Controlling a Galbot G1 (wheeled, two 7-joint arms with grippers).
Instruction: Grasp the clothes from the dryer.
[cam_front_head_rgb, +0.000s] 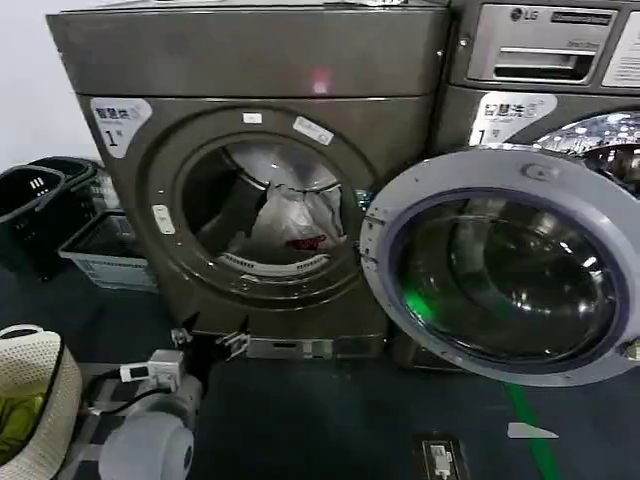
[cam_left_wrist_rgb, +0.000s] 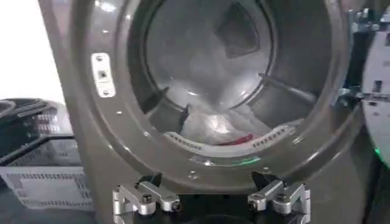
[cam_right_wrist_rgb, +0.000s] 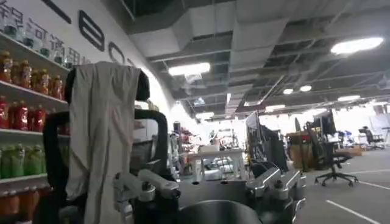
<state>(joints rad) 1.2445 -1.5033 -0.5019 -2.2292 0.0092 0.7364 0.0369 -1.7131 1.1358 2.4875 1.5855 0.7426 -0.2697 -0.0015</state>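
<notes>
Bronze-grey metal front-loading dryer (cam_front_head_rgb: 250, 150), round door (cam_front_head_rgb: 505, 265) swung wide; soft white-grey fabric clothes (cam_front_head_rgb: 295, 222) heaped at drum's front rim, apparently red scrap atop; left gripper (cam_left_wrist_rgb: 210, 198) spread wide outside porthole; right gripper (cam_right_wrist_rgb: 207, 189) wide, holding nothing

Dark baskets (cam_front_head_rgb: 40, 205) left, LG machine (cam_front_head_rgb: 545, 60) right, white woven basket below.

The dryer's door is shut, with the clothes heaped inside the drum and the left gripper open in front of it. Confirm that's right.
Not quite: the dryer's door is swung wide open, as the head view shows. The clothes are heaped inside the drum, and the left gripper is open in front.
</notes>
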